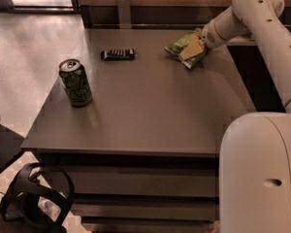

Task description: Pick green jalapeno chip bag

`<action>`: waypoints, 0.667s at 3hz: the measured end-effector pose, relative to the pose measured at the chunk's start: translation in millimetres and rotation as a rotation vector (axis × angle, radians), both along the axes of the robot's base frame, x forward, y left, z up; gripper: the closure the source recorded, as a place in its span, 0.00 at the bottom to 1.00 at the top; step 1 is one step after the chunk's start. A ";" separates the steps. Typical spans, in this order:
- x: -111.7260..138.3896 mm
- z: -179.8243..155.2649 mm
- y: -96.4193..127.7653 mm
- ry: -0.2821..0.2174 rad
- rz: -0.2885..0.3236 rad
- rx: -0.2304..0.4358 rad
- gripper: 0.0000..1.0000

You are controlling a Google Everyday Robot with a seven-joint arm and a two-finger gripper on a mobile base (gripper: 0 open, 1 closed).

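One green jalapeno chip bag, crinkled glossy light green with yellowish print, lies on table, far right. Gripper sits at its right edge; whether it grips cannot be told.

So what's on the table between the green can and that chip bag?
In the camera view, only a small black flat object, set slightly behind that line; the rest is bare tabletop. The gripper is at the bag's right end.
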State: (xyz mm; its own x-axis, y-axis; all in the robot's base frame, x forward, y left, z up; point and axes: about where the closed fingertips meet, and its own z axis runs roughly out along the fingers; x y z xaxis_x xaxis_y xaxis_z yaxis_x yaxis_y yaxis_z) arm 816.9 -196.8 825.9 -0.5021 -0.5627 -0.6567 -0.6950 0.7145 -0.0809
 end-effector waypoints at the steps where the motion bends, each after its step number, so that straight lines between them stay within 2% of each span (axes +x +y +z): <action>1: 0.0 0.1 0.1 0.000 0.000 0.000 1.00; 2: 0.0 0.8 0.1 0.000 0.000 0.000 1.00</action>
